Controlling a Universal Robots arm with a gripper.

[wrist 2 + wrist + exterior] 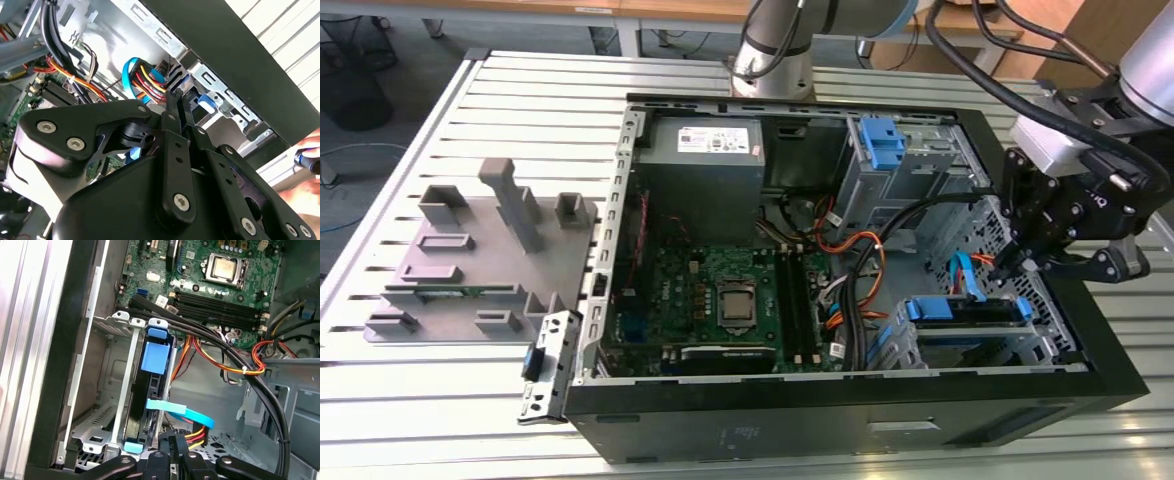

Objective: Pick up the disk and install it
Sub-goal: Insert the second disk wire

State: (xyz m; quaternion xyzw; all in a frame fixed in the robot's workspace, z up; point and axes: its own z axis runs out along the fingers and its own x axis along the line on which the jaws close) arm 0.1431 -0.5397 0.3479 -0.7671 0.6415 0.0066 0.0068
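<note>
Item 1, gripper (1025, 262): black, linkage type, hanging inside the open computer case (1107, 400) at the exterior view's right, just above the drive cage (1034, 350). In the first wrist view its fingertips (171, 446) are nearly closed, most likely with something thin between them; the same narrow, nearly closed set shows in the second wrist view (176, 96).

Item 2, disk (150, 390): already seated edgewise in the cage, blue side rails and blue tab showing. In the exterior view it reads as a blue-fronted block (966, 311) in the lower bay.

Item 3, blue ribbon cable (182, 412) and red-yellow power leads (196, 434): both run to the drive's end, just beside the fingertips.

Item 4, motherboard (720, 300): well apart from the gripper, across the case.

Item 5, grey fixture tray (487, 255): on the slatted table (400, 400) outside the case.

Step in hand, as a judgement: installation at or near its finish, the disk being in its bay. Any further move calls for care around the cables near the fingertips, which could snag.
</note>
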